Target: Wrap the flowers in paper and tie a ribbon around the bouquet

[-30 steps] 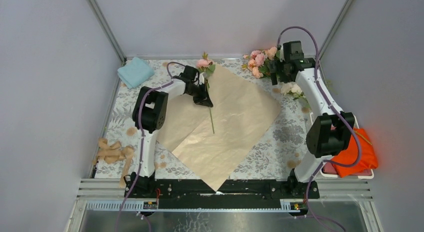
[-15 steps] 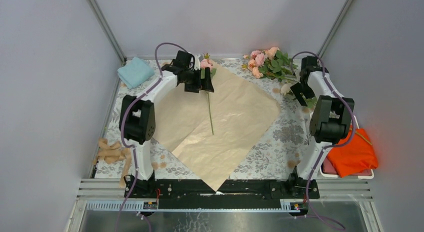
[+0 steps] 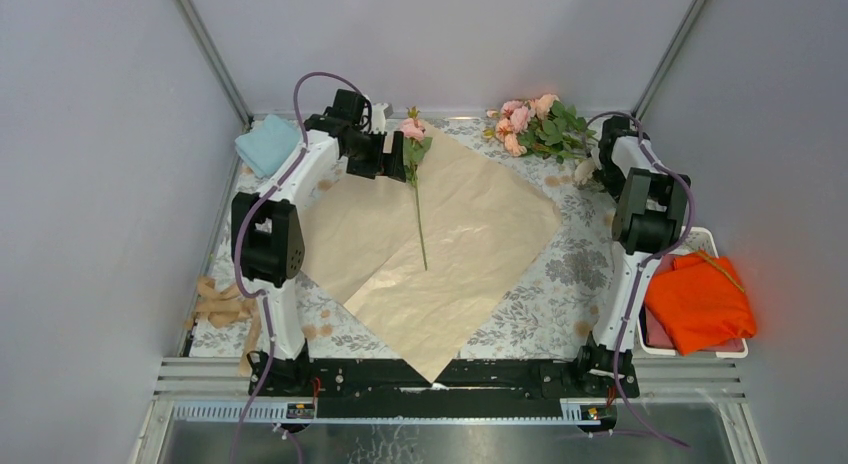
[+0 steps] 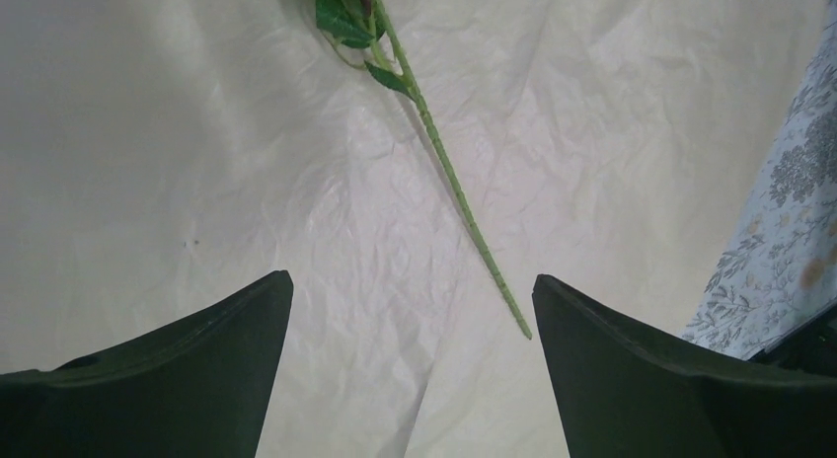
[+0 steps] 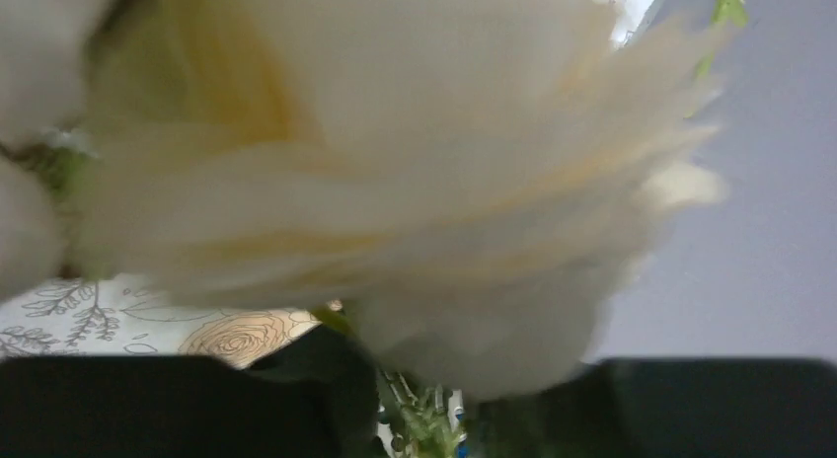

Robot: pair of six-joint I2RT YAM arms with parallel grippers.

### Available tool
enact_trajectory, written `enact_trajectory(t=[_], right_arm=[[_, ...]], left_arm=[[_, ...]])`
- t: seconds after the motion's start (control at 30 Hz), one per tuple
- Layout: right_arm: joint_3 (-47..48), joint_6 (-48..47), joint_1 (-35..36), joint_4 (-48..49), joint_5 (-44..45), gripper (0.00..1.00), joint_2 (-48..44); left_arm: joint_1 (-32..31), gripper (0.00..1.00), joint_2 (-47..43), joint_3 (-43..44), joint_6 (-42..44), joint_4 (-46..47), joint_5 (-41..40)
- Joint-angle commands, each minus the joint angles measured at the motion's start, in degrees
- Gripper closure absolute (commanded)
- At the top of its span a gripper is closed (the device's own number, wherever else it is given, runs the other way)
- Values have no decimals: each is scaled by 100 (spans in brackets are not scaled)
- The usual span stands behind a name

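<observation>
Green stem point(image 4: 449, 172) lies on paper point(image 4: 197, 132) beyond parted left jaws.

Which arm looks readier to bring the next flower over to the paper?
Right. The right gripper sits at the loose flowers, with a cream rose filling its wrist view. The left gripper hovers open over the paper, beside the stem laid there.

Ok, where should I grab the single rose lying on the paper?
Take the rose by its bare lower stem, straight down, jaws across it: it lies flat on the paper, leaves and head bunched at the far end.
</observation>
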Motion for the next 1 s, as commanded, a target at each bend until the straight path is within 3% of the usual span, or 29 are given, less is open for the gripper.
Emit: enact_trajectory(t=[0.0, 0.27, 0.5, 0.57, 0.67, 0.73, 0.8, 0.87, 0.97], right_arm=[[236, 77, -26, -315, -109, 77, -219], [-1, 77, 309, -334, 271, 100, -1619], [-215, 91, 1183, -77, 1367, 100, -2960], [-15, 433, 1510, -90, 1181, 100, -3287], [411, 1812, 2081, 114, 24, 100, -3692], [508, 3448, 2384, 386, -2060, 100, -3801], [-219, 4989, 2703, 1714, -3939, 100, -3849], [-745, 6059, 3218, 2804, -3984, 100, -3552], [-240, 6850, 3742, 2551, -3542, 100, -2510]], left_arm=[[23, 1, -32, 278, 183, -313, -129], [108, 1, -561, 263, 518, -395, -167], [376, 1, -1534, -634, 1194, -410, -127], [489, 1, -1849, -890, 1382, -421, -169], [729, 1, -2326, -1328, 1653, -420, -281], [870, 1, -2703, -1721, 1875, -402, -411], [961, 1, -2969, -2177, 2006, -304, -626], [1020, 1, -3174, -2570, 2114, -232, -795], [1071, 1, -3372, -2913, 2202, -214, -846]])
